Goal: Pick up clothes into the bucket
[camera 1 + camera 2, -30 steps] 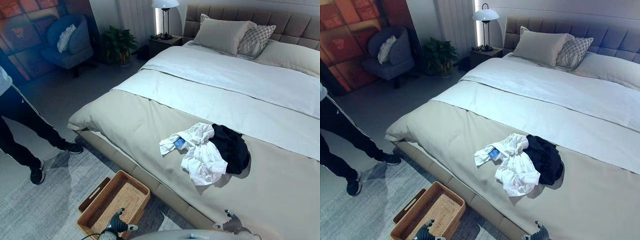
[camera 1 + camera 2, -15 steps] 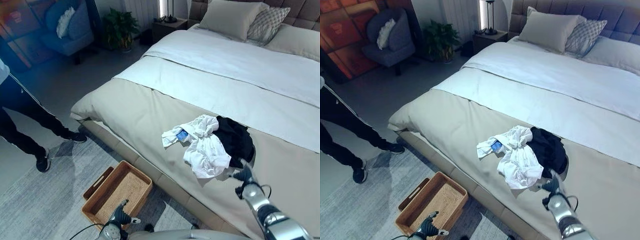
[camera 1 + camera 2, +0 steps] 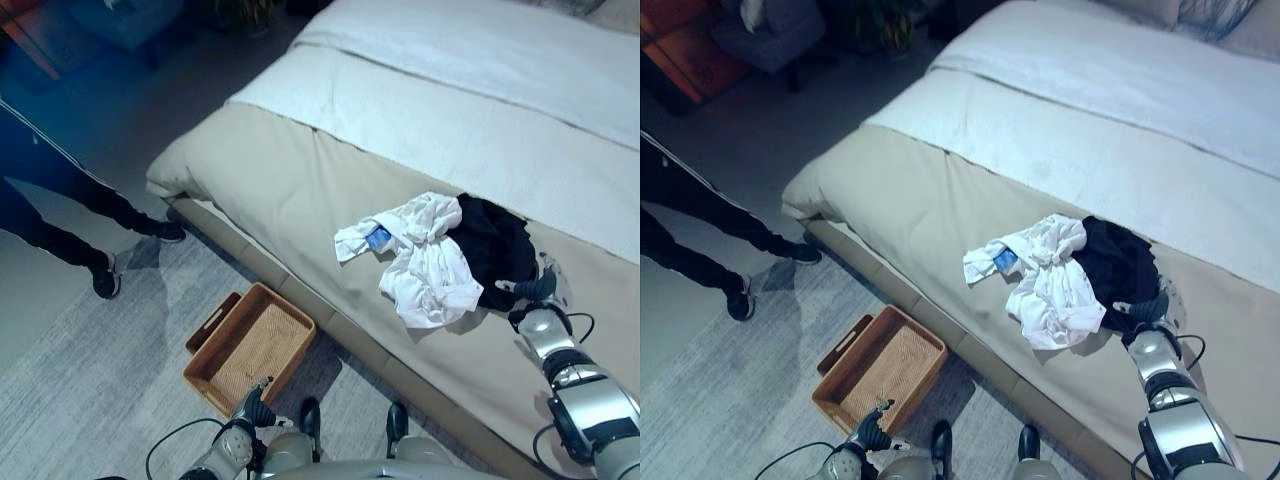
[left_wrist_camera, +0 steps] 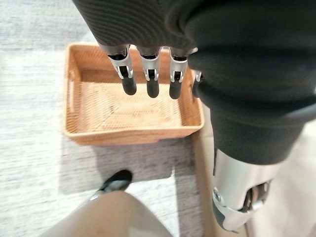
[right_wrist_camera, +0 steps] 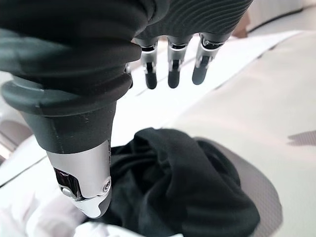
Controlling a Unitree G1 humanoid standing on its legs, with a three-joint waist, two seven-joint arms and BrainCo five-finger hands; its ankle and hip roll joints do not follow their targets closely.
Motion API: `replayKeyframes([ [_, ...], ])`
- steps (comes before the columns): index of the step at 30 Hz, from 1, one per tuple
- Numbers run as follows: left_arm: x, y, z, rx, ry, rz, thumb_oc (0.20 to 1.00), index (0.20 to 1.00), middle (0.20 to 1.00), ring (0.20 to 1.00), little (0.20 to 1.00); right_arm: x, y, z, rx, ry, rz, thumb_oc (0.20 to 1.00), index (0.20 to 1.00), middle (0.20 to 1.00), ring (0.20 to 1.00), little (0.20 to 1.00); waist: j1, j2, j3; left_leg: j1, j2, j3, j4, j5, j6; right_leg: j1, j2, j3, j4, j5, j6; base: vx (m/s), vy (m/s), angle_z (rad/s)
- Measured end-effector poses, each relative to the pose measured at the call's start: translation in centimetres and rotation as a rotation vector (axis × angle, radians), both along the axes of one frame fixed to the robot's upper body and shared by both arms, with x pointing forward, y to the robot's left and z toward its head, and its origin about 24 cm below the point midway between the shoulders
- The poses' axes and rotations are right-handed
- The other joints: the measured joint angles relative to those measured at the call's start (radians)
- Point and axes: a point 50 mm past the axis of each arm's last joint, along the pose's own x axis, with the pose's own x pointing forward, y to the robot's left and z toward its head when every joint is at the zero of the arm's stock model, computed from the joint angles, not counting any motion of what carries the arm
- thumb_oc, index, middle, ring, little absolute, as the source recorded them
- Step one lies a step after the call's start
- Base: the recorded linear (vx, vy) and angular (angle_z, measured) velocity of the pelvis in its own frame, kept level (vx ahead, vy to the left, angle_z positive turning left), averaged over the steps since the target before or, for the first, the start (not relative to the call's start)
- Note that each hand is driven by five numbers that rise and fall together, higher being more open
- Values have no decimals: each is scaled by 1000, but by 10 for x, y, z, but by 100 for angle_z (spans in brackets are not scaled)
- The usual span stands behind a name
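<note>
A crumpled white garment [image 3: 425, 262] with a small blue patch and a black garment [image 3: 495, 247] lie together on the bed near its foot edge. My right hand [image 3: 532, 293] hovers open just to the right of the black garment [image 5: 182, 192], fingers [image 5: 171, 69] straight and holding nothing. On the rug beside the bed sits a woven rectangular basket [image 3: 250, 347], empty. My left hand [image 3: 251, 406] hangs low over the rug close to the basket [image 4: 94, 116], its fingers [image 4: 150, 79] relaxed and open.
The bed's beige cover [image 3: 290, 200] runs to a low frame edge by the basket. A person in dark trousers and black shoes [image 3: 105, 275] stands on the floor at the left. A grey rug [image 3: 90, 390] lies under the basket.
The camera has tilted down, so the whole picture shifted. My right hand rose from the bed's front edge up to the black garment. The left hand stays low by the basket.
</note>
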Motion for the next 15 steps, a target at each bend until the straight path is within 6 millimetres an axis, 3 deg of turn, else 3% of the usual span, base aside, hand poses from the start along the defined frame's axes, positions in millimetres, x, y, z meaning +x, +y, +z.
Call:
replayKeyframes([
  [4,14,-6,6,-18,-51,7,1000,1000,1000,1000,1000,11,-16,35,-67,-98,-56,1000,1000,1000,1000,1000,2,17,48,-58,-10,-9,8,20,5,-70,-14,-4,47,-6,1,-51,-29,7],
  [10,28,-15,16,-76,-125,45,1000,1000,1000,1000,1000,21,-27,73,-129,-206,-103,1000,1000,1000,1000,1000,7,43,95,-128,-28,-43,16,56,-3,-167,-41,-26,145,-42,5,-69,-50,16],
  [13,36,-29,22,-105,-169,-10,1000,1000,1000,1000,1000,16,-45,96,-180,-237,-175,1000,1000,1000,1000,1000,29,72,118,-163,-43,-62,16,78,-4,-248,-69,-38,272,-102,4,-57,-54,25],
  [15,37,-31,24,-106,-179,-33,1000,1000,1000,1000,1000,18,-46,103,-189,-254,-180,1000,1000,1000,1000,1000,30,74,121,-185,-54,-76,20,86,-11,-305,-88,-41,364,-147,2,-73,-61,26],
])
